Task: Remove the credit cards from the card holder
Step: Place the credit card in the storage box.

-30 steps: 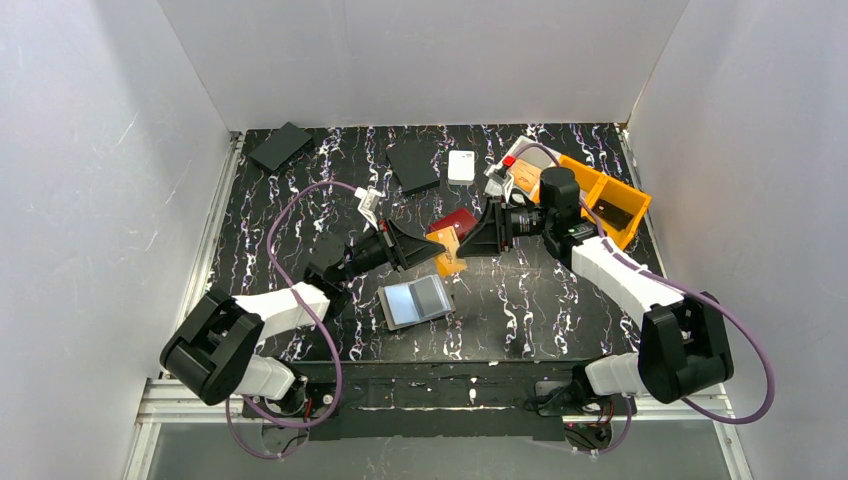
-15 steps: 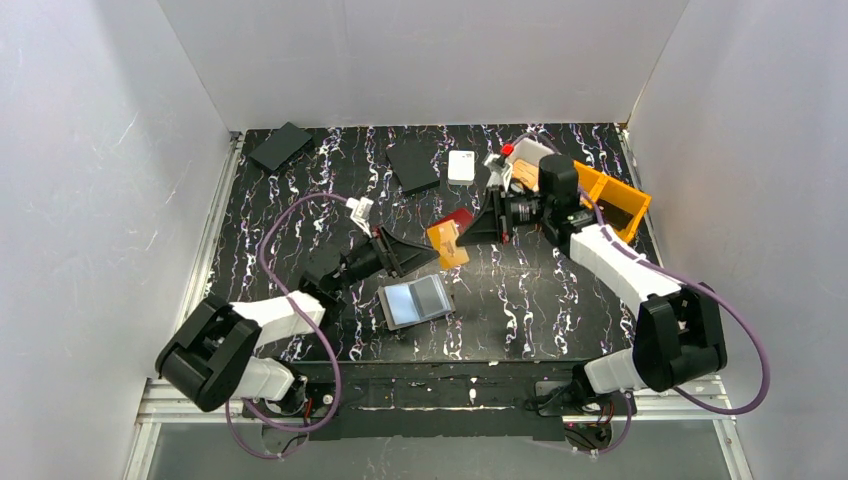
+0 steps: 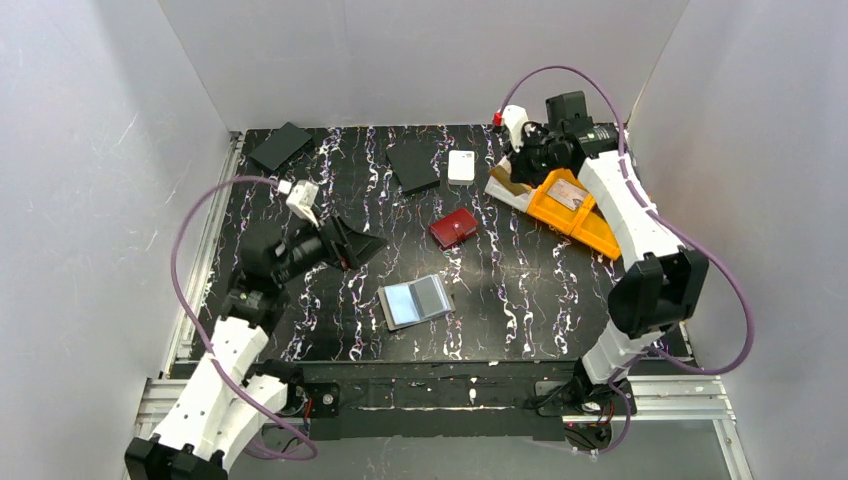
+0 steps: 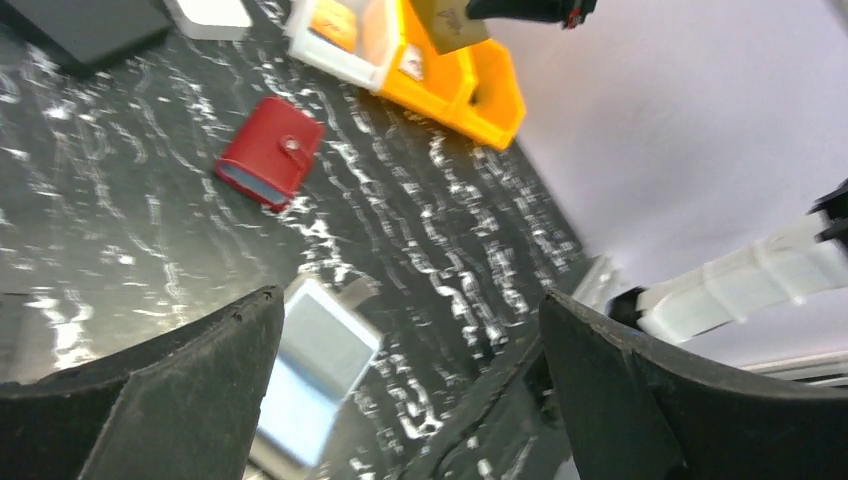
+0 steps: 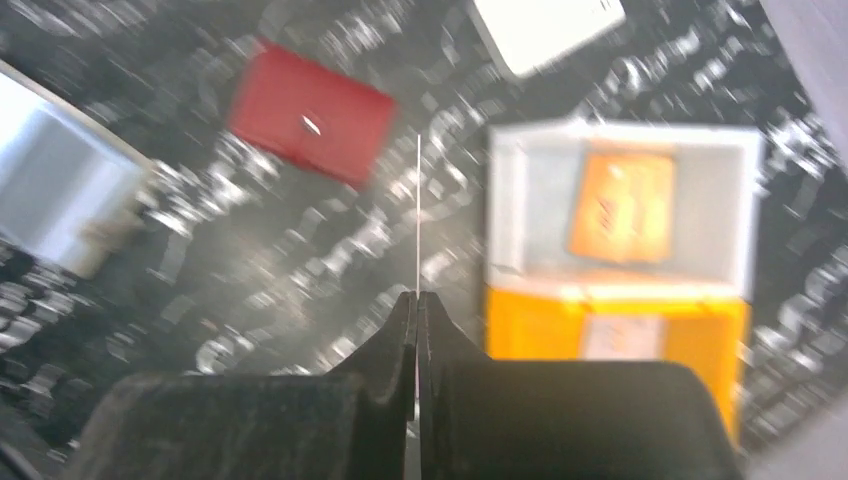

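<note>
- Right fingers (image 5: 417, 305) are closed flat on the held card (image 4: 448, 22), pinched by one edge. It looks tan-orange and shows only edge-on in the right wrist view.
- Right arm is high over the desk's (image 3: 520, 300) far right corner, above the white bin (image 5: 500, 210) and orange bin (image 4: 490, 90).
- Left fingers (image 3: 372, 244) are spread wide and hold nothing, off toward the left edge.
- Card holder (image 3: 415, 300) lies open mid-desk toward the near edge. The light blue card (image 3: 400, 303) appears seated in its left half.
- Step, as I judge it: deposit the held card.
- Advice: lower it close over a bin before opening the fingers. A thin card dropped from height may flutter past the wall.
- Next: pin the holder before sliding out the blue card.
</note>
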Robot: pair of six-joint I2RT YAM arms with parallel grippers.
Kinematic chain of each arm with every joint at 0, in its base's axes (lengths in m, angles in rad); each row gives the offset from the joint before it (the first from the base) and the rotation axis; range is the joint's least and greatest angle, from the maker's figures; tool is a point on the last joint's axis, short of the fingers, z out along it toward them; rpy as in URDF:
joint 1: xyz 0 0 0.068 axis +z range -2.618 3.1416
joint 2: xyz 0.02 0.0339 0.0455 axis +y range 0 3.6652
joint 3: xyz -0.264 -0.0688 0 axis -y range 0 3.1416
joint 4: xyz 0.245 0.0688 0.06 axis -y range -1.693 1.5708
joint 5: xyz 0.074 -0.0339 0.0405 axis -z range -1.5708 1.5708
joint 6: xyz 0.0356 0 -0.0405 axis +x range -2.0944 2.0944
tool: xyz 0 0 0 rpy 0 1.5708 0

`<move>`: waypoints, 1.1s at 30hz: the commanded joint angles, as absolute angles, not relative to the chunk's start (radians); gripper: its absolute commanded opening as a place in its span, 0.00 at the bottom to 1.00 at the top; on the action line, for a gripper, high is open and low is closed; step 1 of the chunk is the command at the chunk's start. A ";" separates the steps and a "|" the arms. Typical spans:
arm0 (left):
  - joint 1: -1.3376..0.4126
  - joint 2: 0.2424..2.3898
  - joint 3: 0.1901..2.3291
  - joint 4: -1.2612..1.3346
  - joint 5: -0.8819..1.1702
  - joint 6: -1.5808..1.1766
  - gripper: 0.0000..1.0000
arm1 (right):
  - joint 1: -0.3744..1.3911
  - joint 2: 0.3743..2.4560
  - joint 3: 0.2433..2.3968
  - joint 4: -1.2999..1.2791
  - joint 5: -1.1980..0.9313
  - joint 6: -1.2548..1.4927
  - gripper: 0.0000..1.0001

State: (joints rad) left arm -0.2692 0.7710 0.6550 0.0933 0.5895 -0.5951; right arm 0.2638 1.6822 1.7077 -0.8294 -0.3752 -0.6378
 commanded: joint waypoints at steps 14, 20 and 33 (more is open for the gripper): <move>-0.266 0.916 0.760 -0.453 0.381 -0.088 0.98 | 0.264 2.115 2.166 -1.022 0.060 -0.864 0.01; -0.265 0.898 0.753 -0.449 0.346 -0.083 0.98 | 0.264 2.176 2.224 -1.014 0.044 -0.851 0.01; -0.266 0.905 0.755 -0.453 0.323 -0.080 0.98 | 0.264 2.245 2.251 -1.003 0.008 -0.842 0.01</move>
